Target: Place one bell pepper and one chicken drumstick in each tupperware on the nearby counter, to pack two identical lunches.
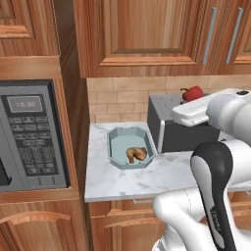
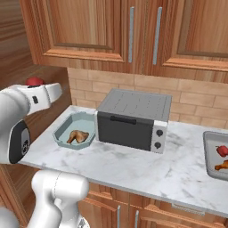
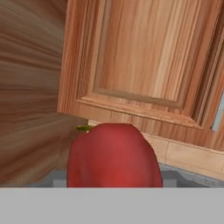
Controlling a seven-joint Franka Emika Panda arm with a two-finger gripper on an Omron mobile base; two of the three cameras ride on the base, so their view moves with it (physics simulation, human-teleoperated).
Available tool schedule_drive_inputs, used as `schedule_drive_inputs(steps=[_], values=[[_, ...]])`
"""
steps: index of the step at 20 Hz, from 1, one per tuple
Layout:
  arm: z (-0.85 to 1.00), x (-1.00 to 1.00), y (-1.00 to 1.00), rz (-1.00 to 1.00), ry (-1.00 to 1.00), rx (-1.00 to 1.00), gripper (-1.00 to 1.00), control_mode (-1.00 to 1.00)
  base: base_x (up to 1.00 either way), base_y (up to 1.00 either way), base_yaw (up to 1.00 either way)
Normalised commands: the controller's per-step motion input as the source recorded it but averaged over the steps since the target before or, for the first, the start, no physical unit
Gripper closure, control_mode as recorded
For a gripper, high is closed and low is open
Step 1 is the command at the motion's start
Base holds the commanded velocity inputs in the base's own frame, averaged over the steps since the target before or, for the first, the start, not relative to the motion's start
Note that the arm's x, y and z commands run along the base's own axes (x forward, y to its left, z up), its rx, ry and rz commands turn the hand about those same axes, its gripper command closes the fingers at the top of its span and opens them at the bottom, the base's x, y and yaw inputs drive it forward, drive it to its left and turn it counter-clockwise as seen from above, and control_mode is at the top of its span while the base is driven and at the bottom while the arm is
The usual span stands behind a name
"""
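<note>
So hand point(image 3: 114, 186) clamped on glossy red bell pepper point(image 3: 114, 156), centre-bottom of hand view. Pale teal octagonal tupperware point(image 1: 117, 159) mid-frame, golden-brown drumstick point(image 1: 137, 154) inside. Probably swing over, lower gently, drop beside drumstick.

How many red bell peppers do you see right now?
2. One bell pepper is up at the claw, well in front of the toaster oven; the other pepper lies in the grey tupperware.

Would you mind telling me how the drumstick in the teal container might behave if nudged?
The chicken drumstick looks rigid, so it would probably slide whole. Its plump end and thin bone suggest pivoting rather than rolling. The teal tupperware walls would likely stop it.
</note>
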Motion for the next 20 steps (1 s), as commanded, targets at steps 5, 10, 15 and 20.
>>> schedule_drive_inputs(steps=[5,10,15,20], values=[[-0.41,-0.02,0.21,0.01,0.46,-0.03,1.00,-1.00,0.00,0.00,0.00],[-0.55,0.05,0.21,0.00,0.57,-0.05,1.00,-1.00,0.00,0.00,0.00],[-0.72,0.18,0.06,0.00,0.33,-0.04,1.00,-1.00,0.00,0.00,0.00],[-0.48,0.17,0.00,0.00,0.04,0.00,1.00,-1.00,0.00,0.00,0.00]])
